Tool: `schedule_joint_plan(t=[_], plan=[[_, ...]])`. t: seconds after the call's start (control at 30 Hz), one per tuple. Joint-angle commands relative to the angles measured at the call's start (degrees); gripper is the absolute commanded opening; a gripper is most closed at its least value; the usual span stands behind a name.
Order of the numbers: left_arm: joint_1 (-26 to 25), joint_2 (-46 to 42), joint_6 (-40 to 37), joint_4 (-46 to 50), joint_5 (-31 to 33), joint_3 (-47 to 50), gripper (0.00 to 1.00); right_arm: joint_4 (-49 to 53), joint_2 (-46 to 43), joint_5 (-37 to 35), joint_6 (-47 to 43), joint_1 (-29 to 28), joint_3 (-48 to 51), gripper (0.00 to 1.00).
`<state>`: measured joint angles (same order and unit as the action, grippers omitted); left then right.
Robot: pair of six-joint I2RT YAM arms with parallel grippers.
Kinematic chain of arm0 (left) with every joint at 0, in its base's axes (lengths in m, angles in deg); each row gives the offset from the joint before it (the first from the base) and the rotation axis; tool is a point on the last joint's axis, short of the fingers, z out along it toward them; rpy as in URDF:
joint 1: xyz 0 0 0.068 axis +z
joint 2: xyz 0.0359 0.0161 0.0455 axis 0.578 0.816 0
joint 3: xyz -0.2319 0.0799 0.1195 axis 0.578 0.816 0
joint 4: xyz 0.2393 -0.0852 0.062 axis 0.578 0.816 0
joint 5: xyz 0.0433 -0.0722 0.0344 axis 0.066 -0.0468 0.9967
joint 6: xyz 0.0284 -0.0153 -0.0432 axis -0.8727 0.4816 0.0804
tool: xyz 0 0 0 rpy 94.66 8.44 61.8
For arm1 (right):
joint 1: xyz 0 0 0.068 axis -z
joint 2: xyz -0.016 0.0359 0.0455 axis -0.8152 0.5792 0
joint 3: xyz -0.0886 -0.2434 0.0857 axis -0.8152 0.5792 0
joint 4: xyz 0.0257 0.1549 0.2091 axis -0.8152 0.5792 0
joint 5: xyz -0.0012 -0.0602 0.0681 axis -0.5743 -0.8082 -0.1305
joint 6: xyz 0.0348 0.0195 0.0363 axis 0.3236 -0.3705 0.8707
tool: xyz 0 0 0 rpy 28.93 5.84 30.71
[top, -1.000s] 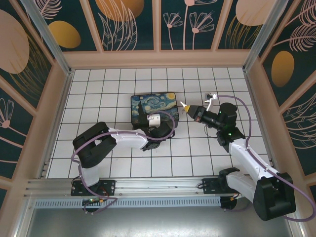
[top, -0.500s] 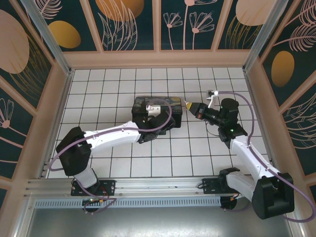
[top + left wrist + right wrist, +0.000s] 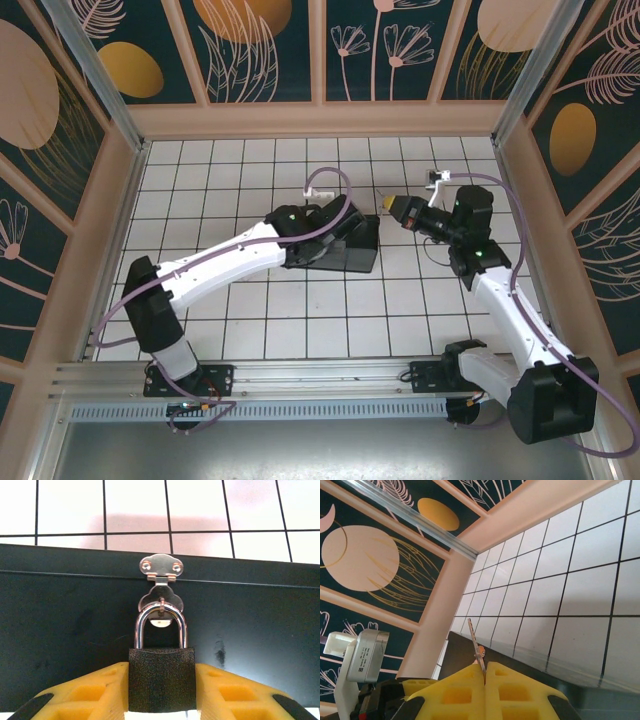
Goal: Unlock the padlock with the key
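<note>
I stretched my left arm far out over the tiles, and the box [image 3: 352,252] tipped up from lying flat, its painted lid turning out of the overhead view, my left claw [image 3: 161,690] clamped on the padlock [image 3: 161,677]. My right claw [image 3: 393,205], pinching the key [image 3: 476,647], drew slightly toward the far wall.

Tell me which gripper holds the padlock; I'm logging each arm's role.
The left gripper: its yellow fingers clamp the padlock, which hangs from the hasp on the box. The right gripper pinches the thin key instead.
</note>
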<state>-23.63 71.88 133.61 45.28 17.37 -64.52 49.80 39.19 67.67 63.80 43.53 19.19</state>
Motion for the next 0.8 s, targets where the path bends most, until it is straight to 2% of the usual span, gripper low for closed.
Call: schedule_joint_plan(t=[0.0,0.07,0.2,0.27,0.43,0.5,0.6,0.7,0.77], plan=[[0.1,2.4,-1.2,4.5,-0.9,-3.2,0.38,2.2,-1.3,1.2,-0.9,1.0,-2.4,0.00],[0.7,2.3,-1.2,3.7,-1.7,-3.0,0.39,2.9,-1.9,1.3,-1.0,1.3,-2.5,0.00],[2.3,2.0,-2.6,1.9,-3.7,-3.8,0.50,4.4,-2.8,1.3,-1.0,1.5,-2.1,0.00],[3.3,2.0,-4.1,1.8,-4.5,-5.5,0.56,5.5,-3.1,1.0,-1.2,1.5,-2.1,0.00],[6.8,0.9,-9.3,1.7,-9.0,-9.3,0.65,7.9,-4.3,0.3,-0.1,1.2,-1.9,0.00],[9.8,0.7,-12.9,1.8,-10.2,-10.7,0.69,8.7,-5.2,-0.1,0.9,0.6,-1.5,0.00],[17.3,1.0,-19.1,-0.1,-12.5,-10.0,0.71,9.7,-7.2,-2.0,2.9,-2.3,0.0,0.00],[25.7,1.1,-25.6,-8.6,-18.9,-5.2,0.74,10.1,-8.9,-5.8,5.5,-8.3,1.2,0.00],[29.4,2.1,-30.0,-13.4,-24.8,-3.7,0.74,10.5,-9.5,-8.9,7.4,-12.5,1.6,0.00]])
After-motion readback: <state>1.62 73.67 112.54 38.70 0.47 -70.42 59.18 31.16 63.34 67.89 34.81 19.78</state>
